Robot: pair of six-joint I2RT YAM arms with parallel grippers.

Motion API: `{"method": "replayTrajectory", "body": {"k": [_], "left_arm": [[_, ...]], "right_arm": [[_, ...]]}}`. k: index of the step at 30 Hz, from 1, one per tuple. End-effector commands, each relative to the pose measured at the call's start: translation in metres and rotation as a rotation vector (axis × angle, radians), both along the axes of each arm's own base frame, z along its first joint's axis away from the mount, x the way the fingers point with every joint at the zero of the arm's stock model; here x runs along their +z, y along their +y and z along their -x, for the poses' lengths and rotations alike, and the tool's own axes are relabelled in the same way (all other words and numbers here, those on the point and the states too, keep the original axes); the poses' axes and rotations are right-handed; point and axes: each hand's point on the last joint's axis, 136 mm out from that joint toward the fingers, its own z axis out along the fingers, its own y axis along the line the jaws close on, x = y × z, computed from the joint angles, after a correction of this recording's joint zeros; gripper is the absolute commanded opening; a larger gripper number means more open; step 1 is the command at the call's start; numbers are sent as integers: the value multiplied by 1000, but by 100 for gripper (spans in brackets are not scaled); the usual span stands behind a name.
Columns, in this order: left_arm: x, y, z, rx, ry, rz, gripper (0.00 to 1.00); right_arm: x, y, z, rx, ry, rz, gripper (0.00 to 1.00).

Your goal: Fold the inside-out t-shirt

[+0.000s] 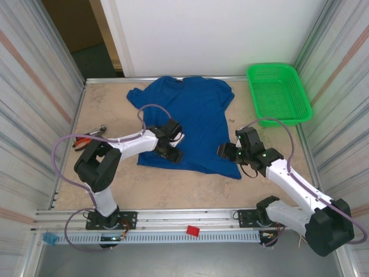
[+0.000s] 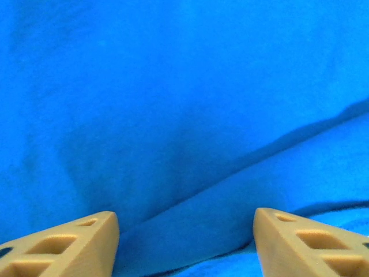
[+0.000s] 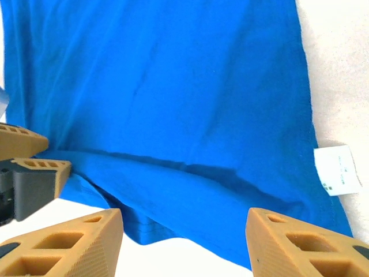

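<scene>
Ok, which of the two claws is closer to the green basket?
The right claw, at the near right corner of the blue t-shirt. The left claw is across the hem, farther from the green basket.

A green mesh basket (image 1: 279, 95) sits in the far right corner; red-handled pliers (image 1: 83, 140) lie at left.

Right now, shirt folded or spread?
Spread. The t-shirt lies flat on the table, full outline showing; only a crease near the hem.
</scene>
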Motion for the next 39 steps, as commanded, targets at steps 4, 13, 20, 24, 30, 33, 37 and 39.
{"method": "replayTrajectory", "body": {"k": [4, 13, 20, 24, 30, 33, 37, 39], "left_arm": [[22, -7, 26, -33, 0, 45, 6], [32, -7, 109, -19, 91, 161, 4], [53, 7, 88, 155, -70, 231, 34], [74, 26, 53, 284, -138, 242, 48], [94, 64, 26, 441, -172, 306, 58], [98, 74, 19, 468, -173, 324, 62], [89, 82, 13, 487, -144, 320, 67], [79, 85, 8, 495, -124, 307, 69]], "right_arm": [[0, -1, 3, -19, 8, -2, 57], [-7, 12, 5, 14, 22, -12, 57], [-24, 46, -6, 102, 43, 17, 58], [-37, 78, -16, 299, 27, 201, 57], [-58, 115, -18, 507, 37, 337, 57], [-71, 124, -15, 547, 66, 344, 56], [-89, 126, -10, 569, 113, 353, 50], [-94, 127, -9, 575, 127, 352, 45]]}}
